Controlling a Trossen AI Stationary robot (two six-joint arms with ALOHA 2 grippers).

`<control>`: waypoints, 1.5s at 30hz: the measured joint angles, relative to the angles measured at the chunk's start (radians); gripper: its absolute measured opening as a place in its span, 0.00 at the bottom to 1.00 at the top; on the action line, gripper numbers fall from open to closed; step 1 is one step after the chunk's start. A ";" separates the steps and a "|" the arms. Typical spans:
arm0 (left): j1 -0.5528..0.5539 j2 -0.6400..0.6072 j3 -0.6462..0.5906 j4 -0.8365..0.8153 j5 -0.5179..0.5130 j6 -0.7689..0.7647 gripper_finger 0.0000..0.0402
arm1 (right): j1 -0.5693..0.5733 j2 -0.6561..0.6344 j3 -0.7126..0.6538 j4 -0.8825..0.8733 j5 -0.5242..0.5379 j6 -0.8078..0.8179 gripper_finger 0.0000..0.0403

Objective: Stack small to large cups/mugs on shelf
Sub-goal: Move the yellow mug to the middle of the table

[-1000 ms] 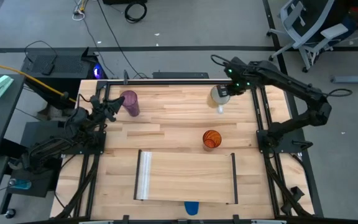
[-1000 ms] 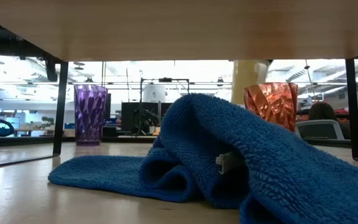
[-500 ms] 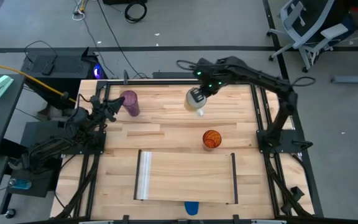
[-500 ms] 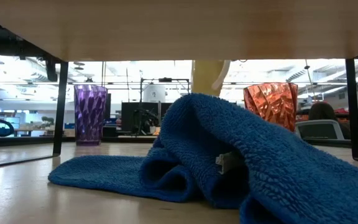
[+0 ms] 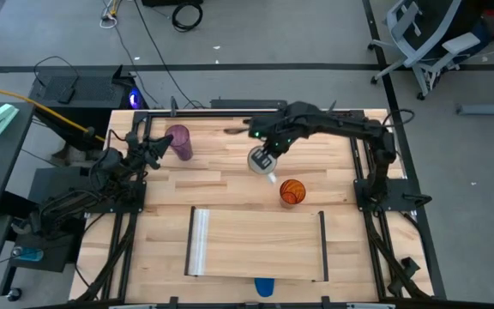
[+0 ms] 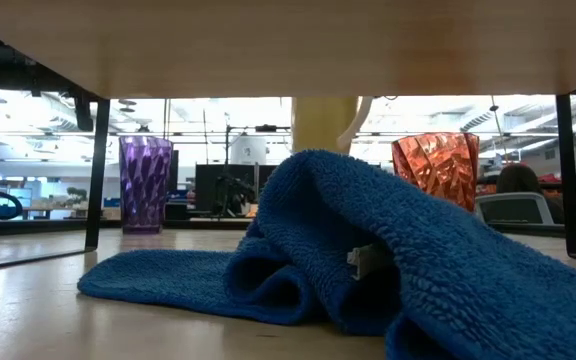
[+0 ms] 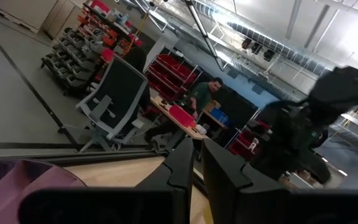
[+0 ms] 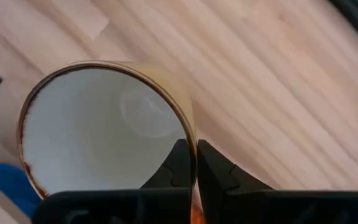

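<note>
Right claw (image 5: pixel 267 157) w/ mug (image 5: pixel 259 160), orange tumbler (image 5: pixel 292 191) near, blue towel (image 6: pixel 368 250) blocking low view

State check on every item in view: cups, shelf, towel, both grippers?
White handled mug: held off the table, rim pinched by the right gripper.
Translucent purple tumbler: upright on the table, free.
Translucent orange tumbler: upright on the table, free.
Pale wooden shelf board: nothing on top.
Blue towel: crumpled under the shelf.
Left gripper: shut, holding nothing, beside the purple tumbler.
</note>
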 joint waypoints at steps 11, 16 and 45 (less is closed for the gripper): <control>0.000 0.000 0.000 -0.021 0.000 -0.001 0.10 | 0.078 0.054 -0.001 0.004 -0.007 0.028 0.02; 0.000 0.000 0.000 -0.022 0.000 -0.003 0.08 | 0.091 0.066 -0.001 0.007 -0.013 0.029 0.02; 0.000 0.000 0.000 -0.044 0.000 -0.002 0.07 | 0.093 0.092 -0.076 0.042 -0.107 -0.007 0.02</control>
